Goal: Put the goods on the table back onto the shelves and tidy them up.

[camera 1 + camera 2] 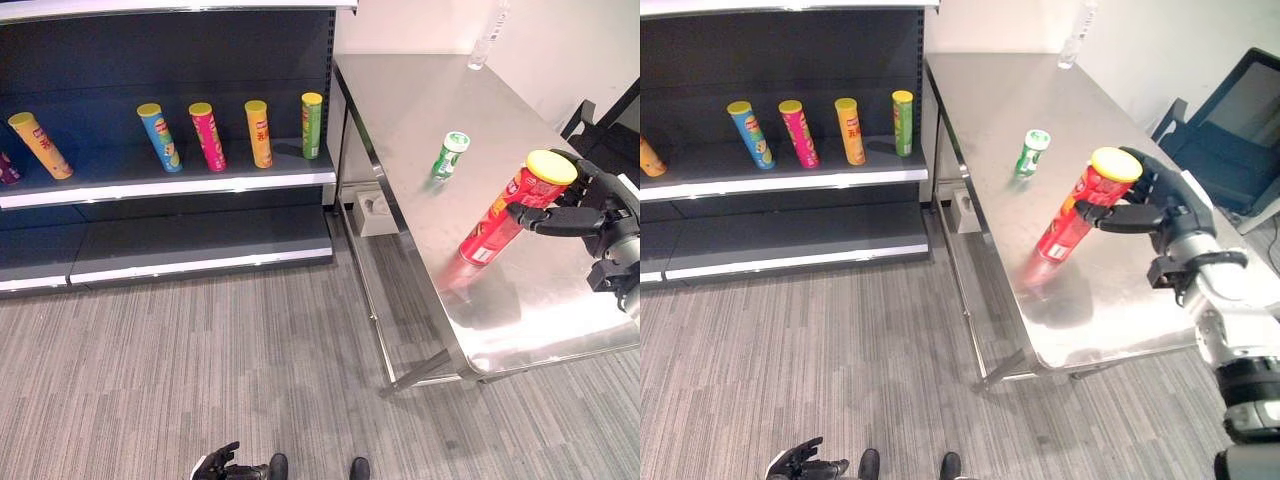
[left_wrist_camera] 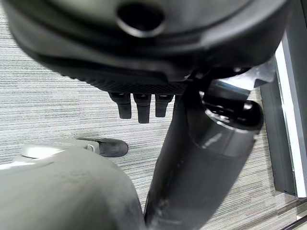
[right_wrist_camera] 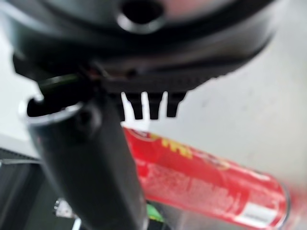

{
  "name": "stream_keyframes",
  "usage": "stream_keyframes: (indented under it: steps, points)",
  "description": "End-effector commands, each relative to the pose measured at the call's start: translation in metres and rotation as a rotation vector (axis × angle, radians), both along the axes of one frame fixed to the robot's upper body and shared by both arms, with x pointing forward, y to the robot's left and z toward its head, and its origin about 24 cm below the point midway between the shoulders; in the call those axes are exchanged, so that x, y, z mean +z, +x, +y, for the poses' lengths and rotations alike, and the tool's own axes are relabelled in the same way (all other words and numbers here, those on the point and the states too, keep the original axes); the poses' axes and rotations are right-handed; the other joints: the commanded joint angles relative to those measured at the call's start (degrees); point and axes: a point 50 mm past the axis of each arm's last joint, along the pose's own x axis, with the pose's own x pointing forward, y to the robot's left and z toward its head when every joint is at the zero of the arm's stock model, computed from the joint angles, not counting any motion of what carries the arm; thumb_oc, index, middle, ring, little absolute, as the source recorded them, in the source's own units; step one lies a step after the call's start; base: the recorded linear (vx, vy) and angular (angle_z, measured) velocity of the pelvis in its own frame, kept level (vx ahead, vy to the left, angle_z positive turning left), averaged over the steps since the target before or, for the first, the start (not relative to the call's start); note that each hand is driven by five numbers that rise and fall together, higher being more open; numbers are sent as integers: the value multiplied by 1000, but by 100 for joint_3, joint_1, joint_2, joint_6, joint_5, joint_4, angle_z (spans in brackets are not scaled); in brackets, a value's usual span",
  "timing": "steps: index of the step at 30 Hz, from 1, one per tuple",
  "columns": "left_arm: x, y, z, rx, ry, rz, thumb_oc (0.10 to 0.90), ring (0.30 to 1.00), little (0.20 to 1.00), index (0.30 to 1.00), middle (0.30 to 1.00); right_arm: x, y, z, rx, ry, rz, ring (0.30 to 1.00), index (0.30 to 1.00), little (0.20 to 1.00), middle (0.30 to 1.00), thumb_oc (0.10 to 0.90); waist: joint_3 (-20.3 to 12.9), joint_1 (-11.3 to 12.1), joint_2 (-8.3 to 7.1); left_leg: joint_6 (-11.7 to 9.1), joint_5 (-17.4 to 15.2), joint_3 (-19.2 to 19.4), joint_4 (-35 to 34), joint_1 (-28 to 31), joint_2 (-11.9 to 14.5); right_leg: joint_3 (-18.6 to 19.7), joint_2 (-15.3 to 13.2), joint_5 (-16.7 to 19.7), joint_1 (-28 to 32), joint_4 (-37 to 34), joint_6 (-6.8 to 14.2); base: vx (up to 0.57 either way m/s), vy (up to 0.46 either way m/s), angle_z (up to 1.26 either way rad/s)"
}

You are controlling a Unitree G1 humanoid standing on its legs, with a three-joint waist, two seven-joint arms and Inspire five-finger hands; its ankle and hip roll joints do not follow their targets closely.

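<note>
A red chip can [image 1: 505, 215] with a yellow lid stands on the steel table [image 1: 420, 90] nearer its left edge. My right hand [image 1: 600, 210] is still open around its upper part, thumb [image 1: 1120, 213] across the front and fingers behind the lid. The right wrist view shows the red can [image 3: 201, 177] past the thumb. A small green can [image 1: 449, 156] stands further back on the table. My left hand [image 1: 215, 465] hangs low over the carpet, fingers relaxed and holding nothing. The dark shelf [image 1: 170, 180] holds several upright cans, among them blue [image 1: 160, 137], pink [image 1: 208, 137] and green [image 1: 312, 125].
A clear bottle [image 1: 487, 40] stands at the table's far corner. A dark chair [image 1: 1230, 130] sits beyond the table's right side. A white box [image 1: 375, 212] lies on the floor under the table. Grey carpet stretches between shelf and table. The lower shelf board [image 1: 200, 255] is bare.
</note>
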Motion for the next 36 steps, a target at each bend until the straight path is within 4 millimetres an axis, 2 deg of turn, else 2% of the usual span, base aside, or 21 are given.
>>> stream_keyframes:
  steps: [1,9,11,15,21,22,23,24,36]
  points:
    - [1,-8,15,-49,51,42,800,900,900,900,900,70,7,3,-9,84,-311,900,900,900,900,800,-334,332,-346,-276,-477,431,17,158,56,176,-146,-343,105,35,358,0,0,0]
    - [1,-9,14,-53,45,41,800,900,900,900,900,80,13,13,58,145,-352,900,900,900,900,800,-331,381,-355,-284,-477,411,17,164,54,142,-152,-358,125,35,358,-1,1,3]
    - [1,-10,14,-52,46,46,800,900,900,900,900,80,15,11,44,111,-323,900,900,900,900,800,-320,394,-369,-288,-472,405,17,162,59,135,-151,-354,123,35,357,-7,2,14]
    - [1,-10,17,-51,53,51,800,900,900,900,900,79,14,3,-2,-94,-185,900,900,900,900,800,-313,354,-431,-302,-455,402,17,132,60,136,-150,-333,101,35,358,-2,1,2]
    - [1,-8,16,-56,54,40,800,900,900,900,900,85,10,0,-11,-156,-167,900,900,900,900,800,-311,307,-446,-307,-458,423,17,135,68,151,-157,-326,98,35,365,0,0,0]
    - [1,-8,16,-57,54,39,800,900,900,900,900,86,10,0,-12,-161,-168,599,599,599,599,599,-308,306,-448,-307,-459,427,17,137,72,155,-156,-323,100,35,365,0,0,0]
    - [1,-8,16,-54,55,39,800,900,900,900,900,86,10,-1,-20,-160,-171,599,599,599,599,599,-306,302,-448,-306,-460,431,17,139,74,158,-154,-322,96,35,364,0,0,0]
    - [1,-7,16,-55,56,39,800,900,900,900,900,86,10,-1,-27,-157,-175,300,300,300,300,400,-303,302,-447,-306,-460,437,17,144,79,162,-153,-321,93,35,365,0,0,0]
    - [2,-7,18,-35,63,36,800,900,900,900,900,84,9,-1,-57,-82,-246,300,300,300,300,400,-291,308,-422,-292,-471,446,17,152,75,166,-142,-342,109,35,361,0,0,0]
